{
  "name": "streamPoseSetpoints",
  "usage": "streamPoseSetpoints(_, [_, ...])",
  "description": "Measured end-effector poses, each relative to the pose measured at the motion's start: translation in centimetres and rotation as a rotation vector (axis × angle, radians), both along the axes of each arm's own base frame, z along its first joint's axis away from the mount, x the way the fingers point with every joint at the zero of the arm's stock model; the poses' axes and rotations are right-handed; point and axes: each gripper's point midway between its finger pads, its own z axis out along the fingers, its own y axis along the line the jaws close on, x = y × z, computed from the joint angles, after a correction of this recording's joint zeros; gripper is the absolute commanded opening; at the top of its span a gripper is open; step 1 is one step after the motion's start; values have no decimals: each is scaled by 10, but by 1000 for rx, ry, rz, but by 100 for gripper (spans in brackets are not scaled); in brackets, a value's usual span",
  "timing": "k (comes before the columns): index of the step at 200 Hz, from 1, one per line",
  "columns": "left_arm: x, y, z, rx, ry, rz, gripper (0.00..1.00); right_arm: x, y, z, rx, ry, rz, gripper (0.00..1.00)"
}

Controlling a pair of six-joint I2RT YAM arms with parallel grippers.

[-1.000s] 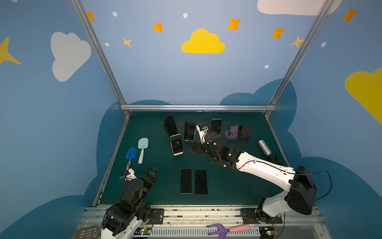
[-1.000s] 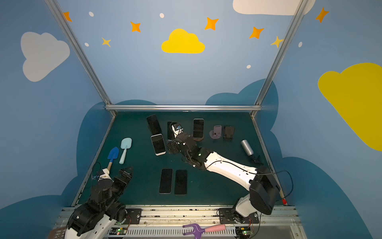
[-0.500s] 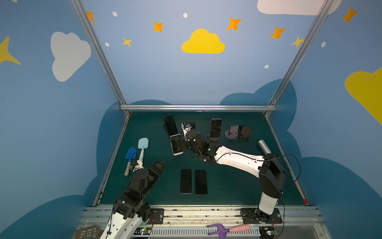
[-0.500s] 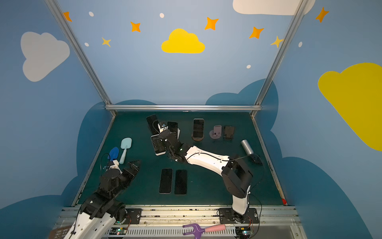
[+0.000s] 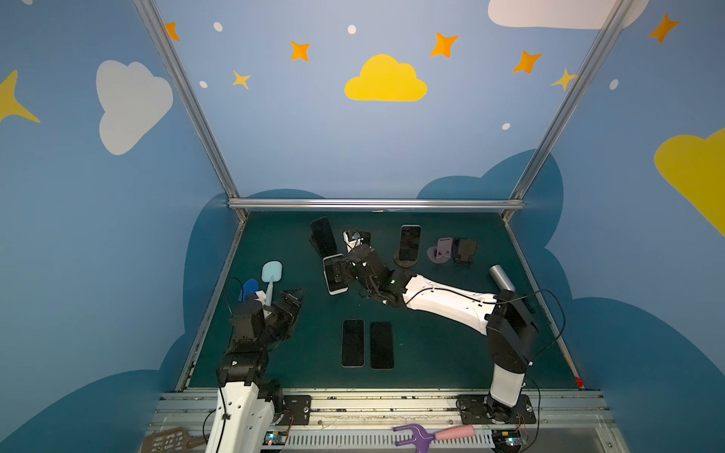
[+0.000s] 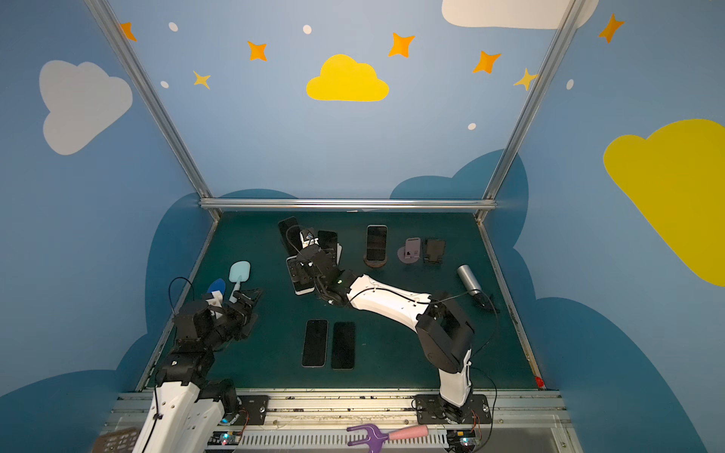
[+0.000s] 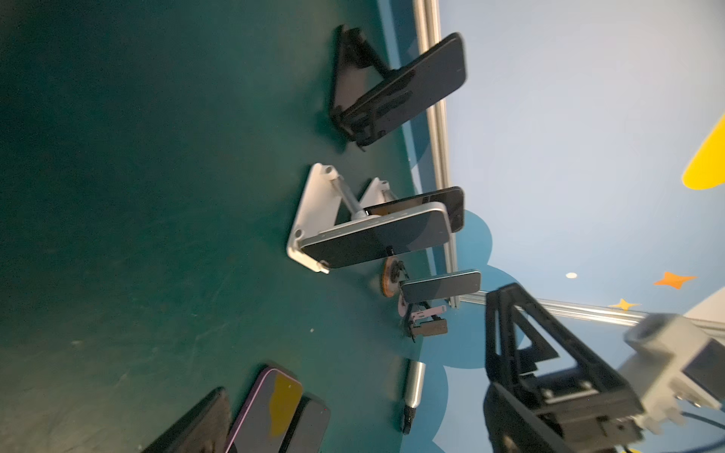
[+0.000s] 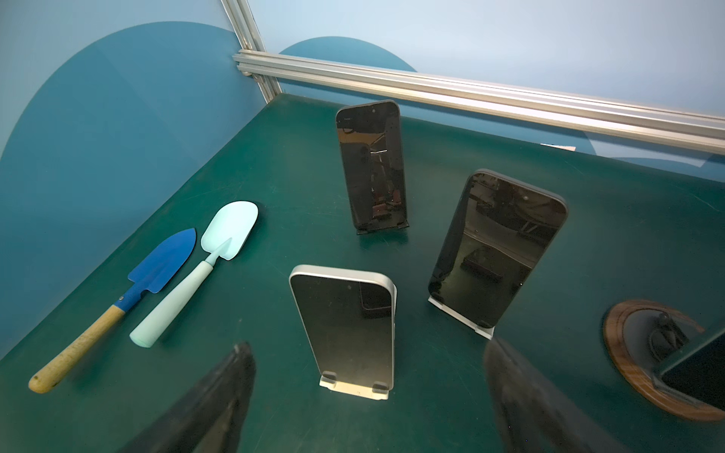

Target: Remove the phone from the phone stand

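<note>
A silver-framed phone (image 8: 345, 325) leans upright on a small white phone stand (image 8: 355, 388), left of the mat's middle. My right gripper (image 8: 368, 345) is open and faces its screen from just short of it. One dark finger (image 8: 219, 400) shows on each side, neither touching the phone. In both top views this gripper (image 5: 341, 272) (image 6: 306, 270) hangs over the phone (image 5: 333, 288) (image 6: 304, 288) and hides its upper part. My left gripper (image 5: 292, 300) (image 6: 251, 296) is open and empty at the front left, well apart from it.
Behind stand a black phone on a black stand (image 8: 370, 168) and a dark phone on a white stand (image 8: 494, 251). A round wooden stand (image 8: 627, 353) with a phone is to the right. Two phones (image 5: 353, 342) lie flat in front. Two trowels (image 8: 219, 251) lie left; a silver cylinder (image 5: 502, 277) lies right.
My right arm has swung left, from the middle stands to the silver-framed phone. My left arm has lifted and reached farther onto the mat from the front left corner.
</note>
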Motion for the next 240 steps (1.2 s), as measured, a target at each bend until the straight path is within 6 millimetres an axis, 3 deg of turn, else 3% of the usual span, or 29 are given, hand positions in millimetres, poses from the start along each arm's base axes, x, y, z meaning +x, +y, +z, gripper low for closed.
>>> streamPoseSetpoints(14, [-7, 0, -6, -10, 15, 5, 100, 1, 3, 2, 3, -3, 1, 92])
streamPoseSetpoints(53, [-21, 3, 9, 7, -62, 25, 100, 2, 3, 5, 0, -17, -16, 92])
streamPoseSetpoints(141, [-31, 3, -2, 18, -19, 27, 100, 5, -5, 5, -28, -33, -66, 92])
streamPoseSetpoints(194, [-32, 9, -4, 38, -11, 58, 100, 9, 0, 34, -11, -63, -59, 92])
streamPoseSetpoints(240, [-38, 16, 18, 85, -86, 92, 100, 4, -2, 13, -49, -35, -40, 94])
